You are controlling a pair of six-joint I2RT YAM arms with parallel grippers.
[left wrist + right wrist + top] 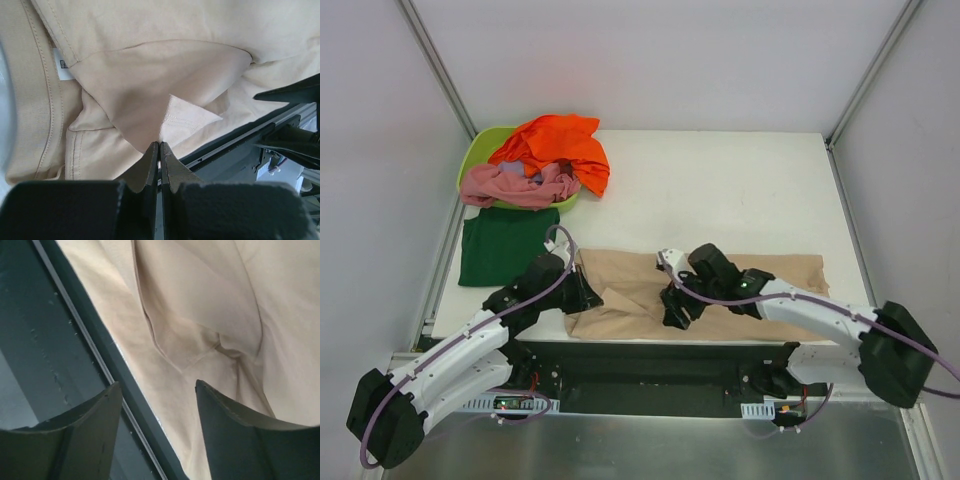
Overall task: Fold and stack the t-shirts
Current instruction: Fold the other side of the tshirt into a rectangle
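The beige t-shirt (pixel 775 275) lies spread and rumpled along the table's near edge. My left gripper (pixel 588 296) is at its left end, near the bottom hem. In the left wrist view the gripper (pixel 160 146) is shut, its tips pinching a fold of the beige cloth (pixel 150 85). My right gripper (pixel 676 310) is over the shirt's near hem. In the right wrist view it (pixel 156 388) is open and straddles the beige cloth (pixel 200 300) and the table edge. The dark green t-shirt (pixel 508 245) lies folded flat at the left. The orange t-shirt (pixel 555 148) and the pink t-shirt (pixel 515 186) are heaped on the tub.
A lime-green tub (pixel 478 152) stands at the back left under the orange and pink shirts. The dark rail of the table's near edge (pixel 75 340) runs just under the beige hem. Grey walls and frame posts (pixel 435 60) enclose the table.
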